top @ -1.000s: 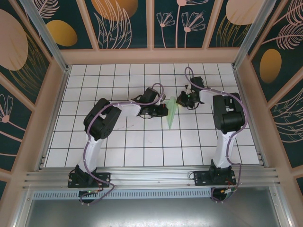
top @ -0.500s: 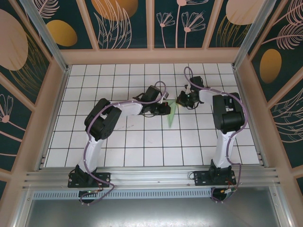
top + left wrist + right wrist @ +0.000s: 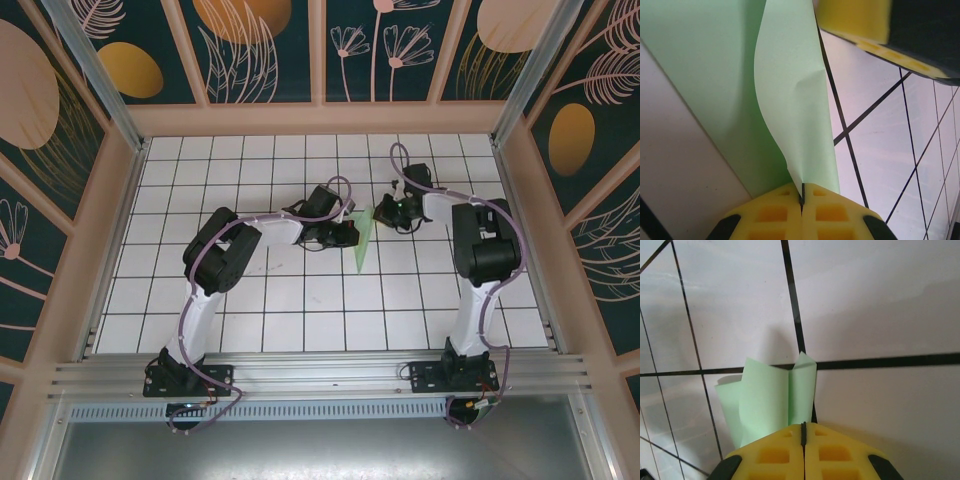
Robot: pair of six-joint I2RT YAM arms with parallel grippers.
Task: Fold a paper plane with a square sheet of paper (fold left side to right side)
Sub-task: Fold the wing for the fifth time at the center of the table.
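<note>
The paper plane [image 3: 361, 240], a narrow pale green wedge, lay on the table [image 3: 250, 300] near its middle, between the two arms. The left gripper [image 3: 802, 194] was closed tight, pinching a curling flap of it. The right gripper [image 3: 803, 427] was likewise closed, but over its folded end, not gripping it. From above, the wrists hid both gripper tips.

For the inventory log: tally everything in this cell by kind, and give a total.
Folded green paper: 1
Robot arms: 2, left arm and right arm
Total: 3
</note>
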